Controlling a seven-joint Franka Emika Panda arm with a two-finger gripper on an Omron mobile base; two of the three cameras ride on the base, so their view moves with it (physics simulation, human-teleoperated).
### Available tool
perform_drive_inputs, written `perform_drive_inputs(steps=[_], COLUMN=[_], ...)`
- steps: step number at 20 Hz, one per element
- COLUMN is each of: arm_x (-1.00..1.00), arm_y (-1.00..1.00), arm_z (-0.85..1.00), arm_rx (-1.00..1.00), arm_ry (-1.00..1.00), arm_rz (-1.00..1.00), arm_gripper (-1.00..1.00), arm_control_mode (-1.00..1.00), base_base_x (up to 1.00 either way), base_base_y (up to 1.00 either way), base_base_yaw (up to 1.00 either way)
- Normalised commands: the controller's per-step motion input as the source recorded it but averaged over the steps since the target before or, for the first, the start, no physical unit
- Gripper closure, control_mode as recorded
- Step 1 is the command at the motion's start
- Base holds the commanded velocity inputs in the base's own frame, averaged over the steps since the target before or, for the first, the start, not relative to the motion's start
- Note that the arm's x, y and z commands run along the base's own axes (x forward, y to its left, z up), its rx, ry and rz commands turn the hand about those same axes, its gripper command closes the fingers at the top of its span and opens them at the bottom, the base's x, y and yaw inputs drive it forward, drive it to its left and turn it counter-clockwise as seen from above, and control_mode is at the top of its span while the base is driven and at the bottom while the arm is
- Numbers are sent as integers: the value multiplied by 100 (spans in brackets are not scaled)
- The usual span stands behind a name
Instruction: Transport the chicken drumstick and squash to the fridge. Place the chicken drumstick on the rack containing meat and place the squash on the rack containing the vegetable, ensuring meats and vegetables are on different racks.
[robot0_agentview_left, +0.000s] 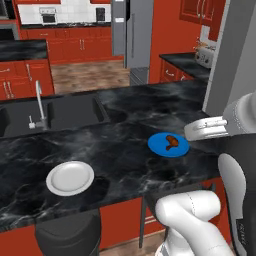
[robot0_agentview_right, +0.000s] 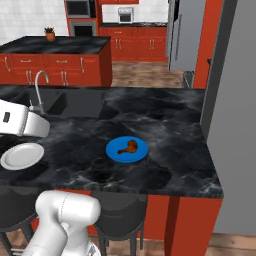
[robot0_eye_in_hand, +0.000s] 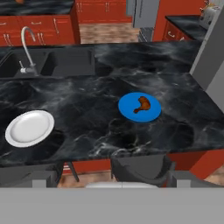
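We see the drumstick (robot0_eye_in_hand: 141, 105) on a blue plate (robot0_eye_in_hand: 127, 109) on the worktop (robot0_eye_in_hand: 87, 105); our claw is spread wide, holding nothing.

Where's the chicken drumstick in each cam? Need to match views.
Left base view: chicken drumstick right of centre, on the blue plate.
Right base view: drumstick at centre, same plate.
Hand view: drumstick right of centre, upper half.
Shared landmark: the empty white plate sits left of it on the black counter.
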Motion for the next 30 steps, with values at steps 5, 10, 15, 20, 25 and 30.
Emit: perform_drive_inputs(steps=[5, 10, 15, 20, 25, 30], arm_x=[0, 0, 0, 0, 12, 25], arm_y=[0, 0, 0, 0, -17, -82], arm_z=[0, 0, 0, 0, -1, -1], arm_rx=[0, 0, 0, 0, 3, 14], arm_ry=[0, 0, 0, 0, 4, 25], arm_rz=[0, 0, 0, 0, 0, -14], arm_gripper=[-100, -100, -100, -100, -100, -100], arm_control_mode=[100, 100, 100, 100, -100, -100], base_base_x=[64, 80, 68, 54, 45, 0], base_base_y=[-83, -78, -83, -92, -70, 0], base_base_yaw=[6, 47, 52, 37, 20, 0])
